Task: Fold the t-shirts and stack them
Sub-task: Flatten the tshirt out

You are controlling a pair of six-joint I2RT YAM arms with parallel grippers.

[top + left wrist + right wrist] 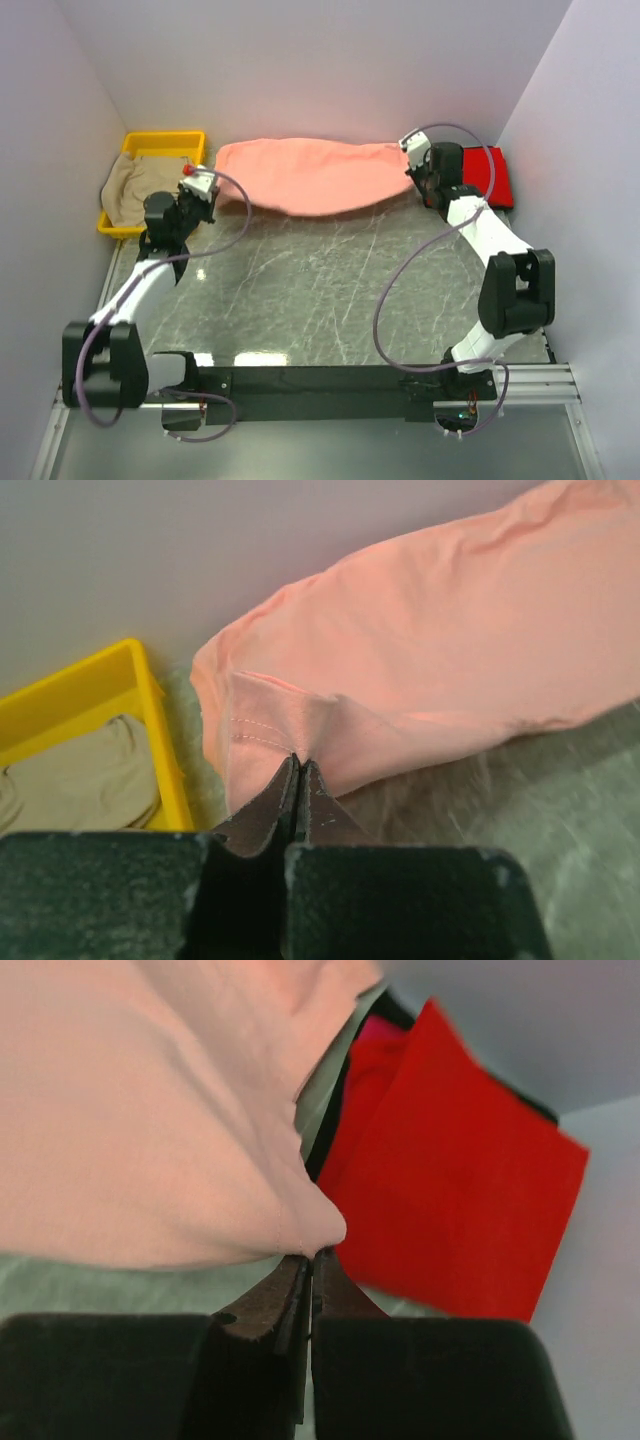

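Note:
The salmon-pink t-shirt (305, 175) hangs stretched between my two grippers at the back of the table. My left gripper (200, 188) is shut on its left hemmed corner, and the left wrist view shows my closed tips (298, 763) pinching the pink cloth (450, 670). My right gripper (418, 172) is shut on its right corner, and the right wrist view shows my closed tips (312, 1253) pinching the pink cloth (140, 1130). The bright red t-shirt (493, 176) lies folded flat at the back right, also in the right wrist view (460, 1190). The beige-tan t-shirt (133, 188) lies in the bin.
A yellow plastic bin (165, 142) stands at the back left against the wall, also in the left wrist view (95, 685). White walls close in the left, back and right. The grey marbled table top (320, 290) lies in front of the shirt.

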